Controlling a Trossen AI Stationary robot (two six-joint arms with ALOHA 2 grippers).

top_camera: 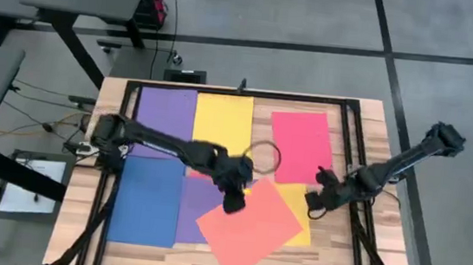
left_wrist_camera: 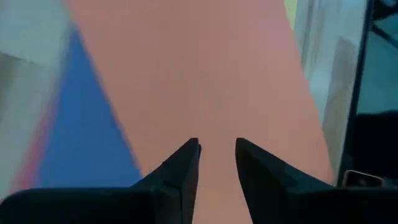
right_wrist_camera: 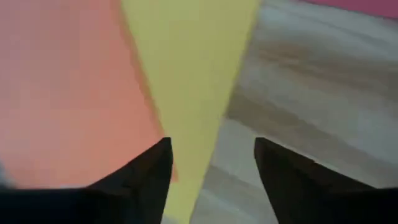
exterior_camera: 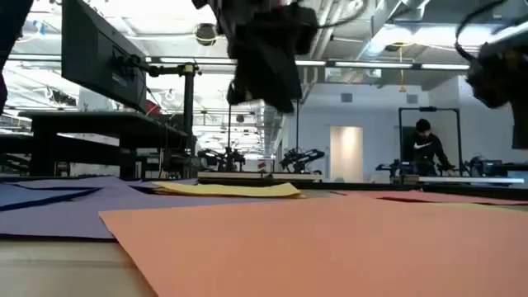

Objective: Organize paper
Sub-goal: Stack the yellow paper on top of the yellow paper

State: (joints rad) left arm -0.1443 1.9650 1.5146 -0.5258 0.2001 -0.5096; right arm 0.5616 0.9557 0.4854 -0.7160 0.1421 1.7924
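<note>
From above, the wooden table filled the middle of the frame, and the sheets were spread across it: a purple sheet at upper left, a yellow sheet just right of it, a red-pink sheet farther right and apart from the yellow, a blue sheet at lower left, and a second purple sheet beside the blue one. The orange-coral sheet lay tilted like a diamond at lower centre, overlapping that second purple sheet and another yellow sheet that peeked out at its right. The left gripper reached in from the left to the upper-left edge of the orange-coral sheet; its wrist view showed the two dark fingers parted by only a narrow gap, with nothing between them, over the coral surface, and whether they touched the paper could not be told. In the low view that gripper hung blurred at top centre, clear of the sheets. The right gripper sat just right of the coral sheet, over the peeking yellow one; its fingers stood wider apart, empty, above the yellow corner and bare wood. Far back in the room, right of centre in the low view, a person stood at a bench.
</note>
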